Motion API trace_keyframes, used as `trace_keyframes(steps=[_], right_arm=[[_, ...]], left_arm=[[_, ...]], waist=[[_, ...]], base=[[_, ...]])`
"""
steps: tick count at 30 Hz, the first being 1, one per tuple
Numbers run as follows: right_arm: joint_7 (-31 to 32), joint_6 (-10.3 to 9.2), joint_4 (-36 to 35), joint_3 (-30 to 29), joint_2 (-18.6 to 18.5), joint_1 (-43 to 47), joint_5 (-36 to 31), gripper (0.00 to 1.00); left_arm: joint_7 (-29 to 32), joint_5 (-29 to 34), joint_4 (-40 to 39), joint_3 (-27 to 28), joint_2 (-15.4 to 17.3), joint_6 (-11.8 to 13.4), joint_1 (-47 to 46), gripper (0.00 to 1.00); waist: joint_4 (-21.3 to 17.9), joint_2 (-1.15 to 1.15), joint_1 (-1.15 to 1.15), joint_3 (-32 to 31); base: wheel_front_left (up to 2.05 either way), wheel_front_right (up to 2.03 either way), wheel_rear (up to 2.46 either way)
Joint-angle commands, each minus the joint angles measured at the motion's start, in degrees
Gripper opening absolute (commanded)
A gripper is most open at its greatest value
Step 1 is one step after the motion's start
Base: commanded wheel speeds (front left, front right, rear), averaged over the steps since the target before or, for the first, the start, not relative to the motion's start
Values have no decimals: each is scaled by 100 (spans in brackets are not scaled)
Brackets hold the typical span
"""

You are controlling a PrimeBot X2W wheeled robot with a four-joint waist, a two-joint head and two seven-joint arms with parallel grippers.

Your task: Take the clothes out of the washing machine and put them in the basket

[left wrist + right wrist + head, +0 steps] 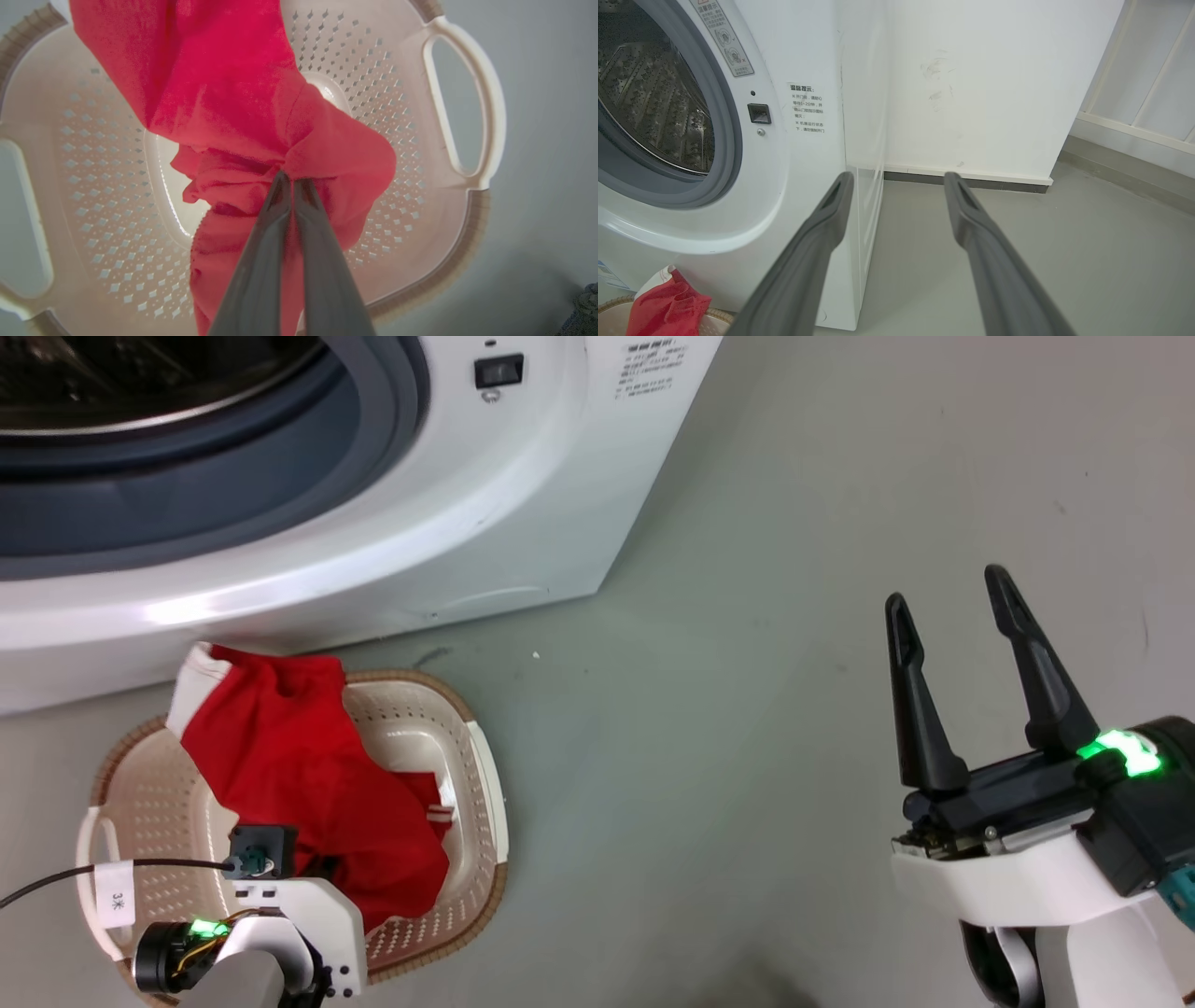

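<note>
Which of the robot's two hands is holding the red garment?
The left hand, clamped shut on the clothes over the basket; the right hand is open and empty.

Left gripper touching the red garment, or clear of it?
Touching. In the left wrist view the left gripper is pinched shut on a bunched fold of the red garment, with no gap, above the basket.

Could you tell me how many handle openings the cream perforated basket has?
2. In the left wrist view, one handle opening is at the right rim of the cream perforated plastic basket, the other at the left rim.
</note>
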Motion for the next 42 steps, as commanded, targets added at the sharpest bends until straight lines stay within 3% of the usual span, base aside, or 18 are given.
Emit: trace_keyframes(steps=[1, 15, 16, 17, 29, 42], right_arm=[[-11, -4, -47, 1, 2, -142, 58, 100], [-11, -4, -159, -103, 1, -435, 156, 100], [-11, -4, -149, -109, 1, -440, 160, 100], [-11, -4, -134, -122, 1, -441, 161, 100], [-12, -4, 167, -121, 0, -51, 49, 100], [-11, -4, 504, -209, -1, 652, -120, 100]], left_arm=[[80, -26, 218, -18, -24, -25, -147, 0], [443, -190, 801, 41, -137, 68, -756, 0], [420, -195, 807, 41, -146, 94, -776, 12], [362, -158, 813, 15, -147, 126, -802, 100], [-109, -76, 730, -13, -253, 284, -376, 100], [-116, 885, -1647, 979, -200, 916, 970, 100]], waist=[[-64, 0, -1, 280], [-135, 0, -1, 916], [-132, 0, -1, 916], [-121, 0, -1, 904], [80, 0, -1, -1], [517, 0, -1, -1143]], base=[[0, 0, 0], [0, 0, 0], [0, 0, 0], [0, 0, 0], [0, 0, 0], [0, 0, 0]])
